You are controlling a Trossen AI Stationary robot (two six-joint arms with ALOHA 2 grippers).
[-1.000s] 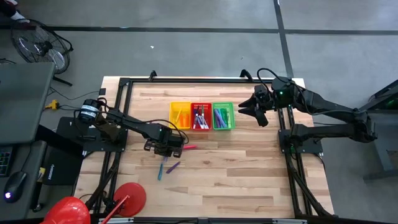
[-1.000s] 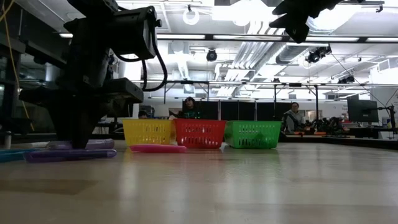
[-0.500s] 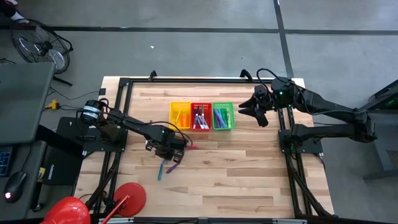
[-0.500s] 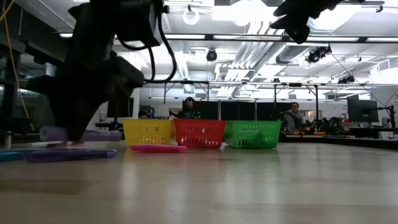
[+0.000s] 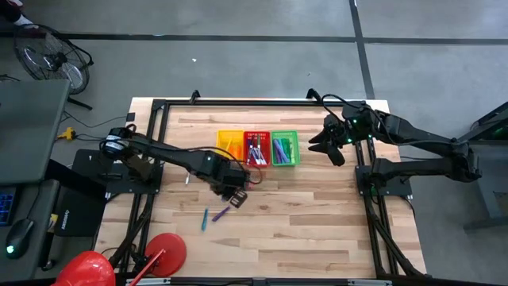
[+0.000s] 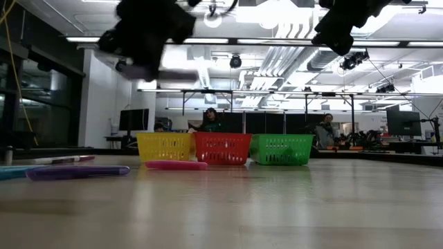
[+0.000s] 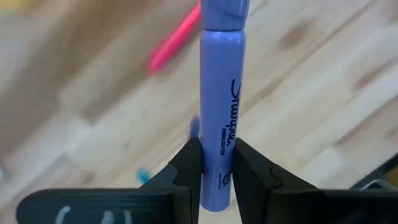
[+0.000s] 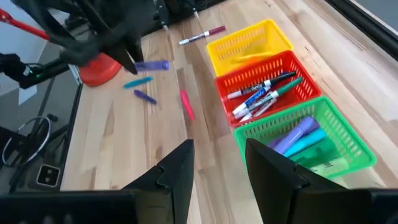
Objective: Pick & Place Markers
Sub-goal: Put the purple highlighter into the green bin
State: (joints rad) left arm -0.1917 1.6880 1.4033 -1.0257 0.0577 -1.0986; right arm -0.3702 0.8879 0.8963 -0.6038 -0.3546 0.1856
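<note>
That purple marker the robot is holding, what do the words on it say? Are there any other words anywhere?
"Sharpie": script along the purple highlighter clamped in the left gripper.
Smaller print and a round symbol below it on the same barrel: too small to read.
Labels on the white markers in the red basket: too blurred to read.
No other text can be read.

Purple marker (image 7: 222, 118) with black lettering up in the air, pink marker (image 8: 186, 103) on pale wood table (image 5: 317, 214), yellow (image 5: 229, 147), red (image 5: 255, 148), green (image 5: 284, 148) baskets.
</note>
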